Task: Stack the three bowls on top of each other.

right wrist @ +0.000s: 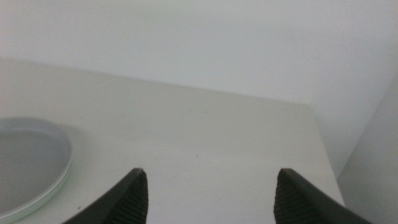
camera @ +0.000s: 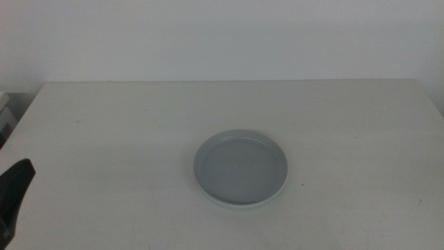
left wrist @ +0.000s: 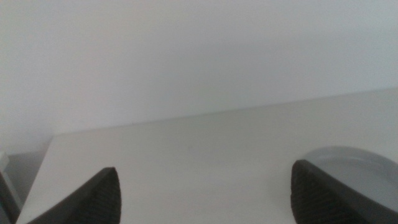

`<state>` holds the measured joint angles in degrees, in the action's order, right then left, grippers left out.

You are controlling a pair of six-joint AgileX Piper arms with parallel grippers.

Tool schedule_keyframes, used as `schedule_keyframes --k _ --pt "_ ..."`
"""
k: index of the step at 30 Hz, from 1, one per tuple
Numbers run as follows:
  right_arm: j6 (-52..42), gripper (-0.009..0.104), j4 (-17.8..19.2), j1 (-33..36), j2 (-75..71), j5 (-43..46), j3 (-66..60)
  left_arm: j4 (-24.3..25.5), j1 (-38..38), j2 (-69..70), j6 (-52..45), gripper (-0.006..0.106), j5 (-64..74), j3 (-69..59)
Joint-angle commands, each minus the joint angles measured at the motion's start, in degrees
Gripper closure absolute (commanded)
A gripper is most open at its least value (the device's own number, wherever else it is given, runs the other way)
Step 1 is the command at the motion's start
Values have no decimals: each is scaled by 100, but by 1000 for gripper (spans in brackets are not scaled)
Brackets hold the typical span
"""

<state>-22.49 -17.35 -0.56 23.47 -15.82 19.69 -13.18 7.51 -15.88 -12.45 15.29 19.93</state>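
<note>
Grey bowl (camera: 240,167) tops the stack on the tabletop (camera: 125,139) — stiff, slick, breakable | grip its low rim | both pincers — left (left wrist: 205,196), right (right wrist: 210,196) — released, empty.

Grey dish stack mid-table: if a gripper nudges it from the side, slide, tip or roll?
The grey dish sits flat, wide and low-rimmed, so it likely slides rather than tips or rolls. Its smooth glossy look suggests a stiff, slippery, possibly chip-prone rim. A paler rim beneath may shift separately.
</note>
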Motion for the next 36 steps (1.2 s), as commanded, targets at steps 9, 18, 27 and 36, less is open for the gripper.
schedule_keyframes --k 9,18,27,36 --pt "-82 43 -45 -63 -82 472 16 -89 17 -26 42 -5 -559 124" --pt "-82 43 36 -88 -1375 521 -633 -107 -15 1207 42 -5 -551 -878" --pt "-82 43 36 -88 -2443 478 -1760 -107 -15 1747 42 -5 -524 -1800" --pt "-82 43 30 -94 -2559 407 -2093 -101 -15 1747 42 -5 -314 -2142"
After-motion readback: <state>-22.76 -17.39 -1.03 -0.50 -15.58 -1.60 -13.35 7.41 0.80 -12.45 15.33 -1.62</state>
